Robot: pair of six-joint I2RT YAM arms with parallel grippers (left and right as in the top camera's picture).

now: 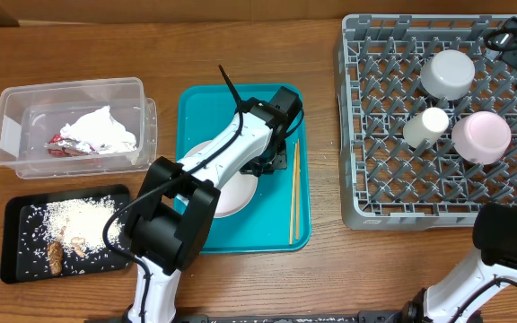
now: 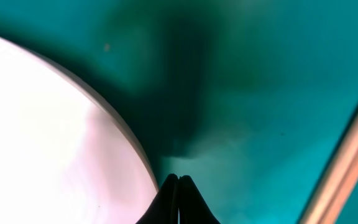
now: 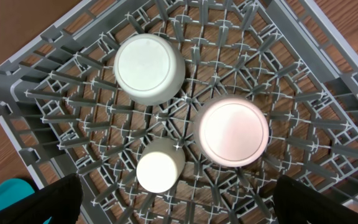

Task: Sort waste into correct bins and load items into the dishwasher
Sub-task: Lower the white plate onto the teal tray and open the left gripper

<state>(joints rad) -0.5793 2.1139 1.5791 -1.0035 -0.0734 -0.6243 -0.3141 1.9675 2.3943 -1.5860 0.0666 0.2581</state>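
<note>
Overhead first: the left gripper (image 1: pixel 270 164) is down over the teal tray (image 1: pixel 196 108) in the middle of the table (image 1: pixel 240 45), nose aimed at the tray floor. On the left wrist camera its fingers (image 2: pixel 166 208) are pressed together, tips meeting with nothing between them. The plate (image 2: pixel 42 137) lies just beside them, its rim curving right up to the tips; whether they touch it, I can't tell. The chopsticks (image 2: pixel 347 155) lie on the other side of the fingers, side by side along the tray's right edge.

Now the containers. Toward the table's left edge, the clear tub (image 1: pixel 12 135) holds crumpled napkins (image 1: pixel 101 130) with a bit of red wrapper (image 1: pixel 61 142). Near the front left corner, the black tray (image 1: pixel 14 265) carries a heap of rice (image 1: pixel 83 215) and some brown scraps (image 1: pixel 56 257).

Over by the far right corner, the dish rack (image 1: pixel 357 179) has three pieces upside down among its pegs: grey bowl (image 1: pixel 448 74), white cup (image 1: pixel 426 126) and pink bowl (image 1: pixel 481 136), close together. The right gripper (image 3: pixel 178 186) hangs above them, fingers spread wide, holding nothing.

Room to move: a band of bare wood separates the teal tray from the rack, and the rack's front rows of pegs are free.
</note>
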